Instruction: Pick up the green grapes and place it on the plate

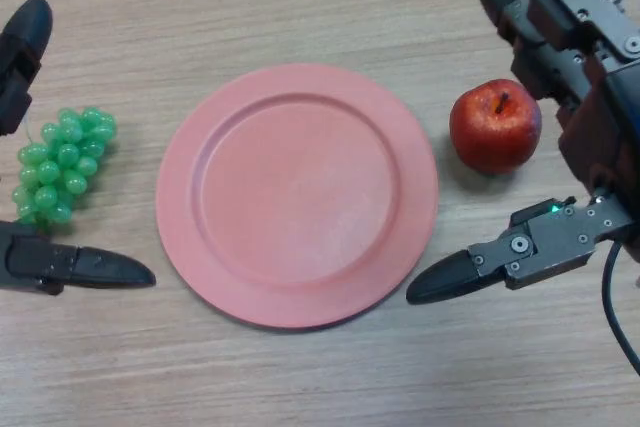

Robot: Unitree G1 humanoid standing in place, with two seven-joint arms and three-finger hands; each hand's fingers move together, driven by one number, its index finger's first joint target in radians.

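Observation:
A bunch of green grapes [60, 165] lies on the wooden table at the far left. My left hand [22, 57] straddles it, open: straight fingers above the bunch, the thumb [90, 267] stretched out just below it, neither visibly touching the grapes. A round pink plate [297, 194] sits bare in the middle of the table. My right hand [575, 42] hangs at the right edge, open, fingers straight above the apple and the thumb [470, 272] pointing toward the plate's lower right rim.
A red apple [495, 125] stands right of the plate, between my right hand's fingers and thumb without being held. The light wooden table [300, 377] runs across the whole view.

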